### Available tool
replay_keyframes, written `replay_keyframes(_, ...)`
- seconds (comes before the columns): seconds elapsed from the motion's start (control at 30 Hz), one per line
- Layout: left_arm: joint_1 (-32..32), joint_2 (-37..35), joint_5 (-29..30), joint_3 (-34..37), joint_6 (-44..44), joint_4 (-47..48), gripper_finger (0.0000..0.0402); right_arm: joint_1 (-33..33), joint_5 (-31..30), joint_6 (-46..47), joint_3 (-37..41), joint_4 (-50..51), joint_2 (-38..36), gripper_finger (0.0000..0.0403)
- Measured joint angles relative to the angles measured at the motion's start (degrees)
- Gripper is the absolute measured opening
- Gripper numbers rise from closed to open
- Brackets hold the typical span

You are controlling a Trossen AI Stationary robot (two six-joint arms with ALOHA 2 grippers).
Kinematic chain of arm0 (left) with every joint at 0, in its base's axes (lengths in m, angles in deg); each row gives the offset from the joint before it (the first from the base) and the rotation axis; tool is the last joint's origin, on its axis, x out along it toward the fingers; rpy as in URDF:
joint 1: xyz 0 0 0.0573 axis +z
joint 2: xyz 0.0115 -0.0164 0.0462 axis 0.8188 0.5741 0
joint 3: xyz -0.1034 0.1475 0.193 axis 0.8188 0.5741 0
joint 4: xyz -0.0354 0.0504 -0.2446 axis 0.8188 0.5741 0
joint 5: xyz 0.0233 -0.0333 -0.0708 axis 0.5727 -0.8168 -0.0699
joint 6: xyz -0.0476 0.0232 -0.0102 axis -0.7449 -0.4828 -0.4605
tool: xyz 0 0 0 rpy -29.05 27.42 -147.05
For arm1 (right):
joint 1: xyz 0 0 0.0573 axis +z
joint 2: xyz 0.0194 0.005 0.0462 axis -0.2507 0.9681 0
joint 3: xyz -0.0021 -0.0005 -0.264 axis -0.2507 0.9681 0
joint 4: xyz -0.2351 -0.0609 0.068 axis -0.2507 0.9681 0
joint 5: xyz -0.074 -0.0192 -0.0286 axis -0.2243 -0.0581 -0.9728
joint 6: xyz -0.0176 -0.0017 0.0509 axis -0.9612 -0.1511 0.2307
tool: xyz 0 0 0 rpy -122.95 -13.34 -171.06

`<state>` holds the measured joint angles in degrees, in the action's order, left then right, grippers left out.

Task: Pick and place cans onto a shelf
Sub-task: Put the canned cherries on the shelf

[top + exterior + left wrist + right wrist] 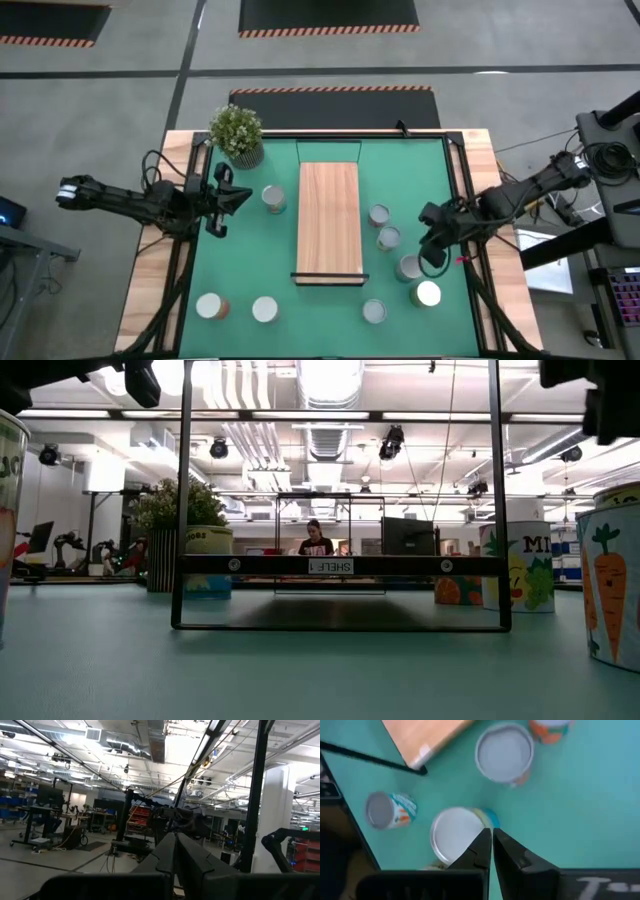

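Well, both my grippers are pressed together and hold nothing. My left gripper (238,197) hangs at the left side of the green mat (420,180), pointing toward the shelf (329,220), with a can (274,199) just beside its tip; in my left wrist view the two fingers (175,857) meet in a closed wedge and look out level across the room. My right gripper (432,250) hangs over the right side of the mat, above a cluster of cans; my right wrist view looks down past my closed fingers (490,850) onto a silver-topped can (456,835) right at their tips, though I cannot tell whether they touch it.

The shelf is a long light-wood plank lying in the middle of the mat, running near to far, with a dark frame at its near end, and its top carries no cans. To its right stand two cans (379,215) one behind the other, then another (408,267) partly under my right gripper, a bright white-topped one (427,293) and one (374,311) nearer the front. At the near left stand two more cans (211,306), side by side but apart. A potted plant (237,133) sits at the far left corner
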<state>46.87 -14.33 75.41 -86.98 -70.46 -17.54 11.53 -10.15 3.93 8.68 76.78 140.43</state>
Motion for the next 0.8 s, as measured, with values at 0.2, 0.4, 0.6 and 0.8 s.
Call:
replay_keyframes(0.2, 0.0, 0.1, 0.0, 0.0, 0.0, 0.0, 0.0000, 8.8, -8.0, -4.6, 0.8, -5.1, 6.8, 0.0009)
replay_keyframes(0.4, 0.0, 0.3, 0.0, 0.0, 0.0, 0.0, 0.0000, 14.7, -13.7, -2.0, 0.3, -6.3, 11.2, 0.0009)
replay_keyframes(0.6, 0.0, 0.8, 0.0, 0.0, 1.4, 0.0, 0.0000, 18.6, -22.4, 0.0, 0.3, -9.2, 14.0, 0.0009)
replay_keyframes(0.8, 0.0, 0.9, 0.2, 0.0, 1.5, -0.1, 0.0000, 19.9, -23.8, 2.8, 0.3, -10.3, 15.0, 0.0036)
